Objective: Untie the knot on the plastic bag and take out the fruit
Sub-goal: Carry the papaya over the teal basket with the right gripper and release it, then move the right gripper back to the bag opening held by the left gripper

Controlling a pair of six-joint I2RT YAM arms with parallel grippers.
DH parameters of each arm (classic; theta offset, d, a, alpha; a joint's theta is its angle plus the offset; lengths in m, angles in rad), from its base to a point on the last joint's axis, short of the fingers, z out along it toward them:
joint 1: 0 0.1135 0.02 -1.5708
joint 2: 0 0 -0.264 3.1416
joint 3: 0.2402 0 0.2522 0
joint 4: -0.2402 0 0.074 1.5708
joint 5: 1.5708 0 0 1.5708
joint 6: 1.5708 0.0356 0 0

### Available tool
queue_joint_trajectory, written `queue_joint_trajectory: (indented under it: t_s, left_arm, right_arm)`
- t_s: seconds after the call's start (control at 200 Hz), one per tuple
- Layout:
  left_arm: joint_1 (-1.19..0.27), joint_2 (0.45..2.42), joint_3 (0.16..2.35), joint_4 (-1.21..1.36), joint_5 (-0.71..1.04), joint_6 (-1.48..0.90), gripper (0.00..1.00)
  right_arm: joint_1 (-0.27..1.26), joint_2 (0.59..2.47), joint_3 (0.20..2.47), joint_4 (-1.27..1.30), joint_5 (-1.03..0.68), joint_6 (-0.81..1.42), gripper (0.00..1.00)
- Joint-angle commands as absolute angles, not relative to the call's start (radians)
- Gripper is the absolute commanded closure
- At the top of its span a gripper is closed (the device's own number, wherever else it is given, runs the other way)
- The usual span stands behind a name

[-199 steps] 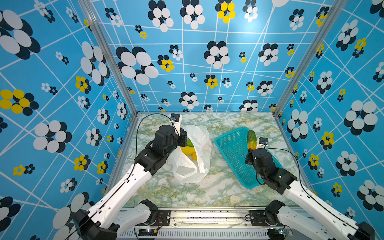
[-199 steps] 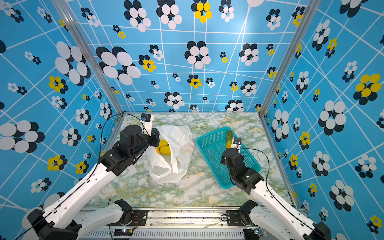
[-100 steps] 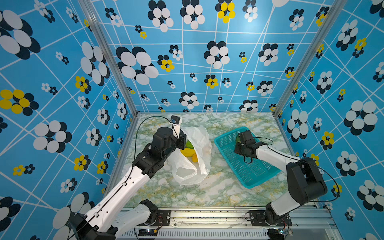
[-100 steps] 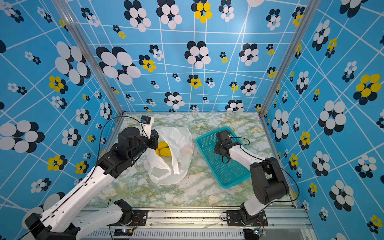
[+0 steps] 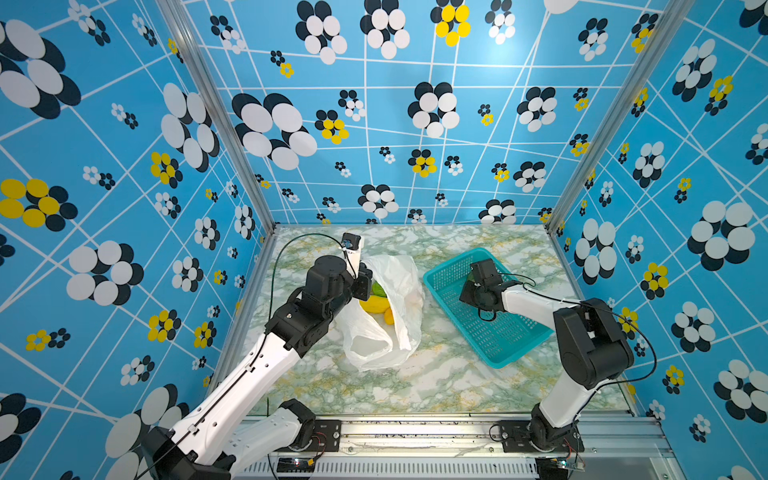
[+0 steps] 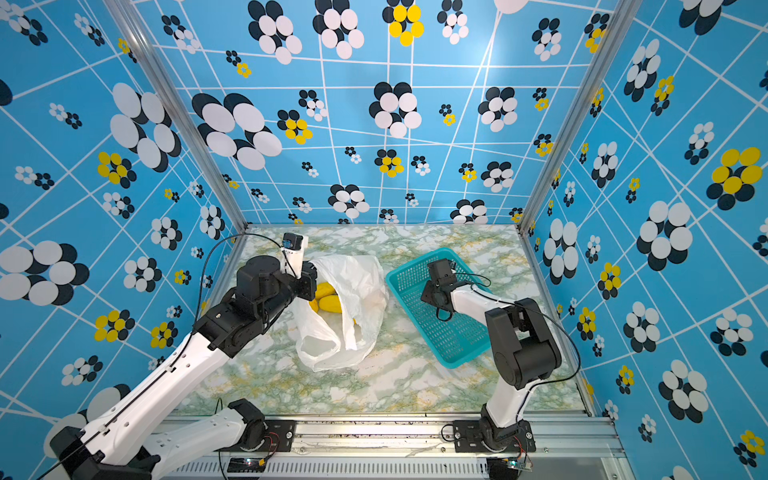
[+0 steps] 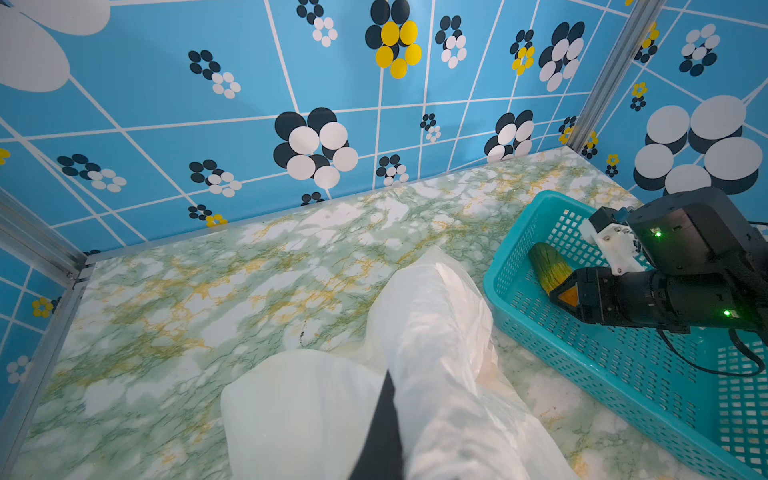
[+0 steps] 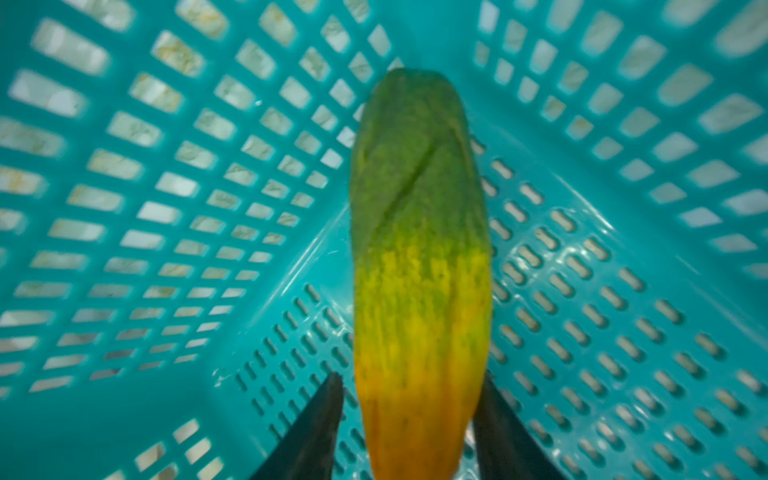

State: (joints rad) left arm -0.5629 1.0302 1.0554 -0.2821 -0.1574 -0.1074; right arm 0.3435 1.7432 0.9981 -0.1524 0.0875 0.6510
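The white plastic bag (image 5: 399, 291) (image 6: 357, 286) lies on the marble table with its mouth open; its knot is out of view. My left gripper (image 5: 365, 282) (image 7: 386, 415) is shut on the bag's rim and holds it up. Yellow fruit (image 5: 374, 303) (image 6: 328, 301) and a green fruit (image 5: 377, 289) show inside the bag. An orange-green oblong fruit (image 8: 419, 249) (image 7: 548, 266) lies in the teal basket's far corner. My right gripper (image 8: 409, 415) (image 7: 565, 291) (image 5: 469, 282) is open, one finger on each side of that fruit's orange end.
The teal mesh basket (image 5: 498, 345) (image 6: 457, 345) (image 7: 519, 232) sits slantwise right of the bag, a narrow strip of table between them. Patterned blue walls and metal corner posts (image 5: 232, 137) close in the table on three sides. The right arm's elbow (image 5: 590, 345) stands by the basket's right corner.
The right arm has swung from above the basket down into its far corner with the orange-green fruit, and its jaws have spread off it. The left gripper has hardly moved.
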Motion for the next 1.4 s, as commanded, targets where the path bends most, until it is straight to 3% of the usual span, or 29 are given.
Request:
queue_joint_trajectory:
  t_s: [0.0,0.26,0.485,0.685,0.9,1.134,1.399]
  left_arm:
    - [-0.554,1.029,1.049,-0.273,-0.171,-0.094,1.0]
    - [-0.553,1.015,1.037,-0.268,-0.174,-0.095,1.0]
    - [-0.554,1.012,1.038,-0.268,-0.175,-0.097,1.0]
    - [-0.552,1.019,1.046,-0.279,-0.181,-0.104,1.0]
    - [-0.551,1.017,1.051,-0.286,-0.181,-0.111,1.0]
    - [-0.543,1.025,1.06,-0.295,-0.19,-0.118,1.0]
    - [-0.531,1.025,1.061,-0.299,-0.179,-0.127,1.0]
  right_arm:
    - [0.349,1.747,1.012,-0.074,0.0,0.667,0.38]
    - [0.38,1.71,1.014,-0.058,0.006,0.653,0.27]
    - [0.391,1.537,0.912,-0.045,0.083,0.626,0.26]
    - [0.505,1.266,0.83,-0.079,0.2,0.477,0.34]
    - [0.83,0.983,0.79,-0.054,0.322,0.188,0.59]
    - [1.168,0.994,0.783,-0.017,0.322,-0.078,0.67]
    - [1.33,0.97,0.791,0.003,0.183,-0.15,0.68]
